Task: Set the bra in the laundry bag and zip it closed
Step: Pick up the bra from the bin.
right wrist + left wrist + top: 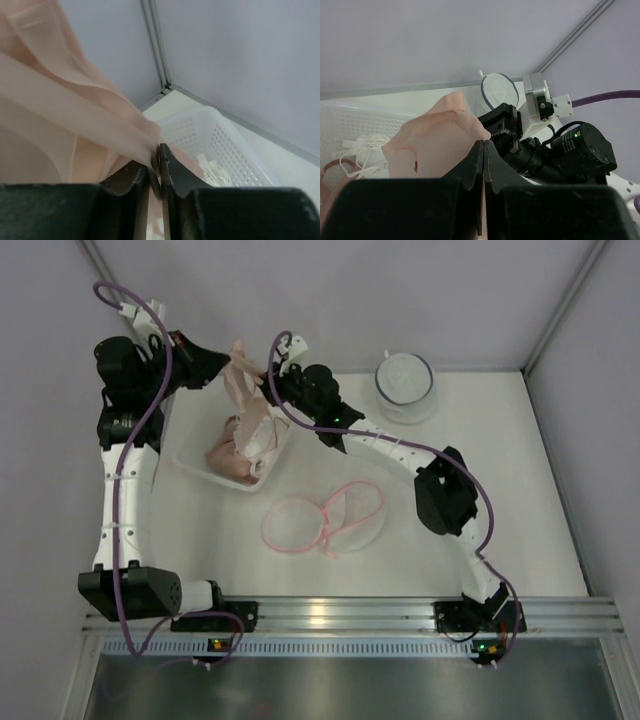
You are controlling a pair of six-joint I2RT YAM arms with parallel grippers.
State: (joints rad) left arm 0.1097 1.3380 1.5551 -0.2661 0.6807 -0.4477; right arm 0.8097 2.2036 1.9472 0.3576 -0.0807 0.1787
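Left pincer [485,143] and right pincer [159,148] clamp bra [246,390] (over basket [192,461]).

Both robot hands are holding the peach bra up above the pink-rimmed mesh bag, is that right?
Not quite. The left hand and the right hand do both hold the peach bra up, but it hangs above the white basket, not the pink-rimmed mesh bag, which lies apart from the basket. The top external view shows this.

Bra [65,110] partly beyond the frame's left edge
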